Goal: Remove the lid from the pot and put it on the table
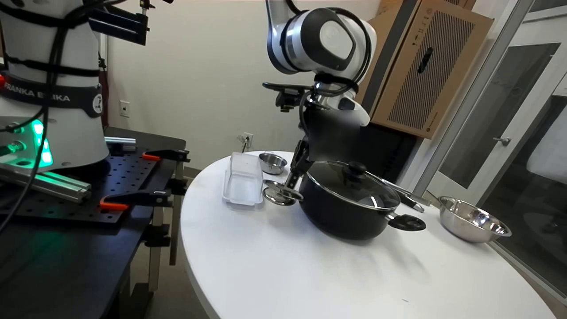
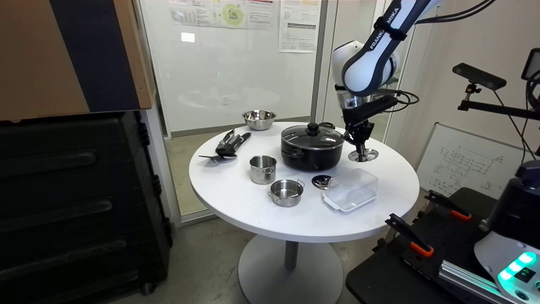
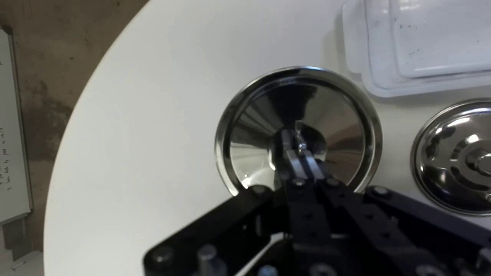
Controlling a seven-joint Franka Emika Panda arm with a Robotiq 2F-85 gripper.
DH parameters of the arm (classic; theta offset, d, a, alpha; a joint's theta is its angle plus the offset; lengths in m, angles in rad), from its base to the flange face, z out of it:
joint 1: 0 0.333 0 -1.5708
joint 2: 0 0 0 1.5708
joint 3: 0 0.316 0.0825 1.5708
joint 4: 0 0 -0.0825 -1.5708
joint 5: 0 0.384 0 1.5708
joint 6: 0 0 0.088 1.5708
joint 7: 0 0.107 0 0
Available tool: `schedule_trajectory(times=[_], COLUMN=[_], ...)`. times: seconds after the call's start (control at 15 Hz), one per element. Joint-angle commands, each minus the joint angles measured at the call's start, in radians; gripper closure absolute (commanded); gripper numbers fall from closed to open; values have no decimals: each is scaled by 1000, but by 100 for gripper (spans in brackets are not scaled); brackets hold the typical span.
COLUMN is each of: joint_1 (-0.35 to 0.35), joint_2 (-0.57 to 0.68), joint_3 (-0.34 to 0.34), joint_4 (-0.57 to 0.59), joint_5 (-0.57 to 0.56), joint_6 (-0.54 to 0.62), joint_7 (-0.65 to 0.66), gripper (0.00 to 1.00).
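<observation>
The black pot [image 1: 341, 217] stands on the white round table [image 1: 274, 261] and also shows in an exterior view [image 2: 311, 160]. Its dark glass lid [image 1: 350, 188] with a black knob sits on it, also seen in an exterior view [image 2: 300, 137]. My gripper [image 1: 290, 182] is beside the pot, not on its lid. In the wrist view my gripper [image 3: 301, 147] is closed round the small handle at the centre of a small steel lid [image 3: 253, 153]. This steel lid also shows under the gripper in an exterior view [image 2: 369, 155]. It is held up clear of the table.
A clear plastic container [image 2: 352, 190] and another small steel lid [image 2: 321, 182] lie near the held lid. Two small steel pots [image 2: 263, 169] [image 2: 287, 193], black utensils [image 2: 230, 145] and a steel bowl [image 2: 259, 120] also stand on the table.
</observation>
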Motion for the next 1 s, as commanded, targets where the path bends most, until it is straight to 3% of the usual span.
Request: schedule_trajectory(times=[0.0,0.33,0.53,0.93], joint_1=[51,64,87,142], joint_2=[87,105,117,180], joint_3=[-34,-96,-131,-134], joint_4=[69,62,60,79], joint_5=[-47,-70,-107,-148], joint_6=[-37,-44,27,84], joint_7=[69,117,249,444], gripper=[100,100,100,100])
